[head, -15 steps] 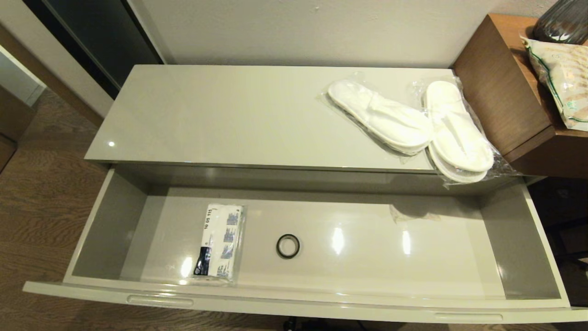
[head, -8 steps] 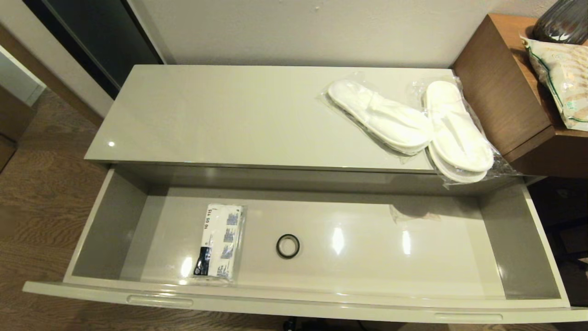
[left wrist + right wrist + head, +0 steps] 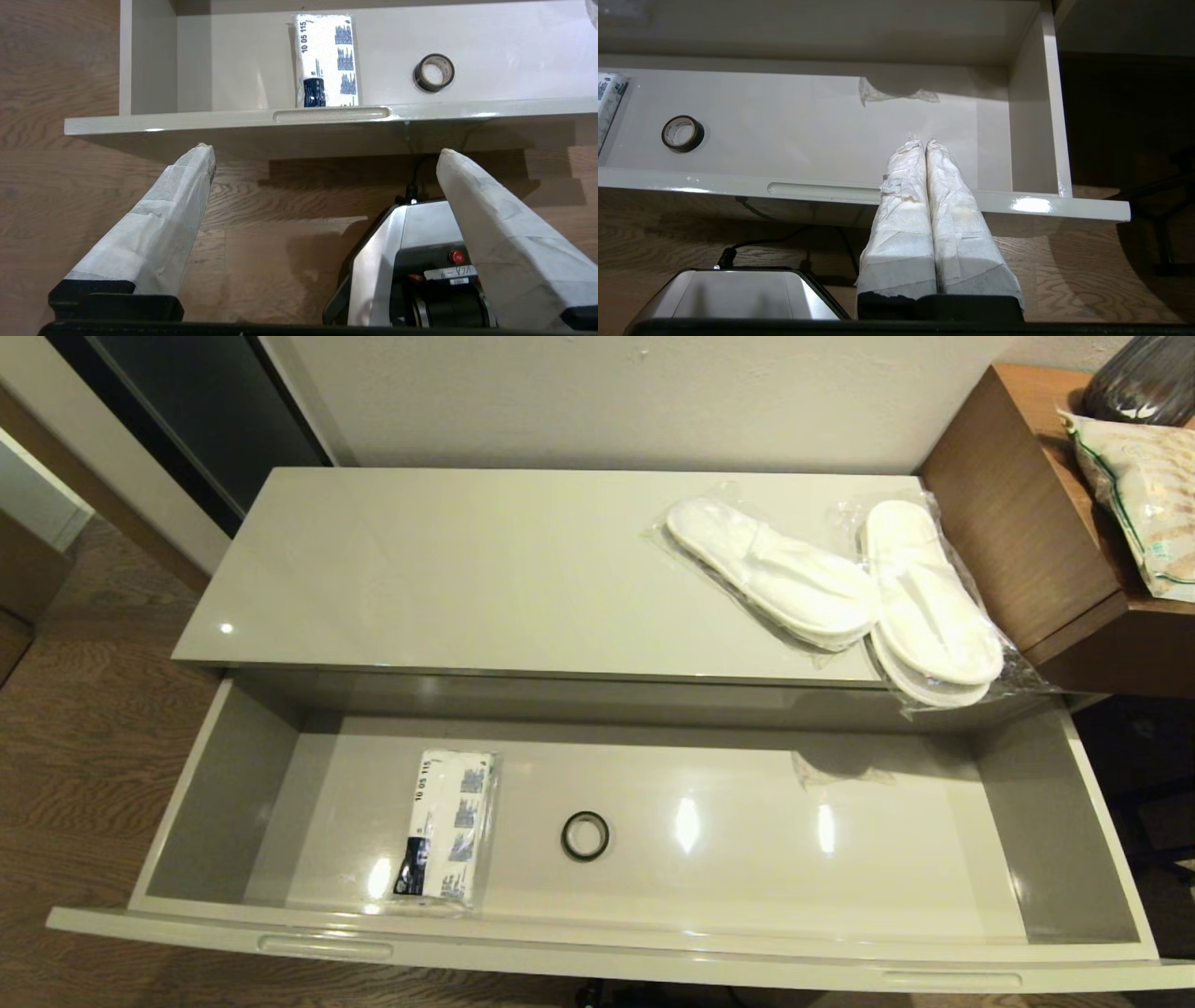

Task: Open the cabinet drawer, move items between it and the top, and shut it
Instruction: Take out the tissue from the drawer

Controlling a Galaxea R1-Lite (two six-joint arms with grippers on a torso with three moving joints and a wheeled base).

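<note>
Two pairs of white slippers [image 3: 845, 593] in clear plastic bags lie side by side at the right end of the top [image 3: 448, 569] in the head view, the right-hand pair overhanging the front edge of the slab and lying just beside the brown wooden desk [image 3: 1018, 513]. Below it the cabinet drawer [image 3: 644, 952] stands pulled fully out, and on its glossy floor lie the flat white packet [image 3: 445, 826] with blue-black print, toward the left, and a small black ring [image 3: 585, 835] near the middle, apart from the packet. A scrap of clear film [image 3: 840, 770] lies near the drawer's back wall on the right. On the desk sits a printed bag [image 3: 1144, 495] with a dark vase [image 3: 1144, 378] behind it. Neither arm shows in this view. From the left wrist view, the left gripper [image 3: 325, 151] hangs over the wooden floor [image 3: 117, 177] in front of the drawer, its white-wrapped fingers [image 3: 163, 219] spread wide apart with nothing between them; beyond the fingertips the drawer front shows one handle recess [image 3: 331, 113], with the packet lying just behind it and the ring off to one side. Part of the robot's base [image 3: 406, 261] shows beneath. From the right wrist view, the right gripper [image 3: 924, 143] has its wrapped fingers pressed together and holds nothing; their tips show against the right part of the drawer floor, over the front panel next to the other handle recess [image 3: 822, 191], with the ring and an edge of the packet far off to the side.
</note>
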